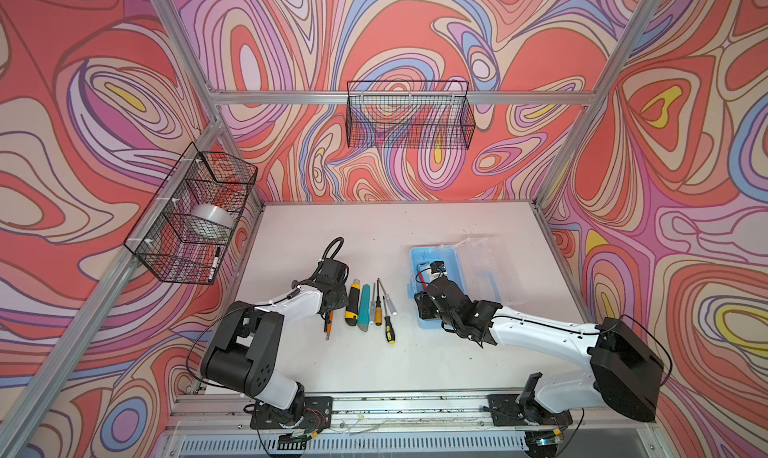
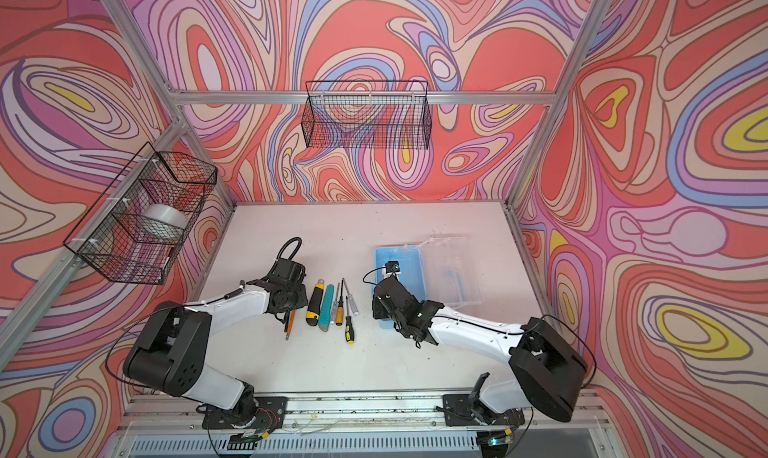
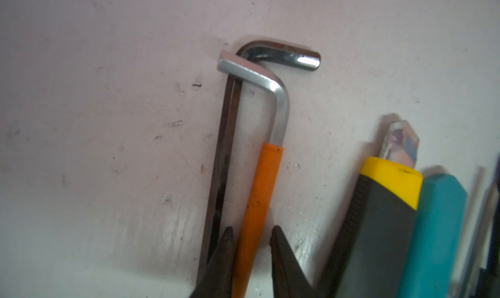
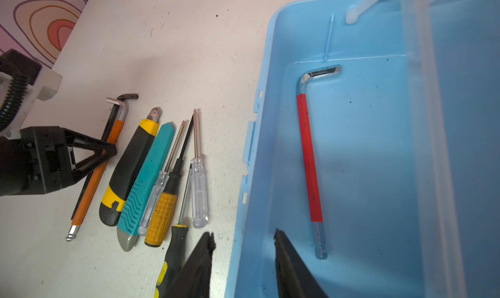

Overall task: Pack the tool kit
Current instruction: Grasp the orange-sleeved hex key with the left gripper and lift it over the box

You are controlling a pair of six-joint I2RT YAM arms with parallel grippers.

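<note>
The light-blue box (image 1: 415,254) (image 4: 351,148) lies open at the right, its clear lid (image 1: 486,269) folded back. A red-sleeved hex key (image 4: 308,158) lies on its floor. My right gripper (image 4: 243,235) (image 1: 422,306) stands open astride the box's near-left wall, one finger outside and one inside. On the table an orange-sleeved hex key (image 3: 259,202) (image 1: 328,329) rests against a dark hex key (image 3: 224,148). My left gripper (image 3: 251,229) (image 1: 330,310) straddles the orange sleeve, with one finger touching it and a thin gap at the other.
Beside the hex keys lie a yellow-black utility knife (image 1: 353,302), a teal one (image 1: 364,308) and four screwdrivers (image 1: 378,306). A wire basket (image 1: 195,219) with a tape roll (image 1: 212,217) hangs on the left wall. Another basket (image 1: 409,115) hangs at the back.
</note>
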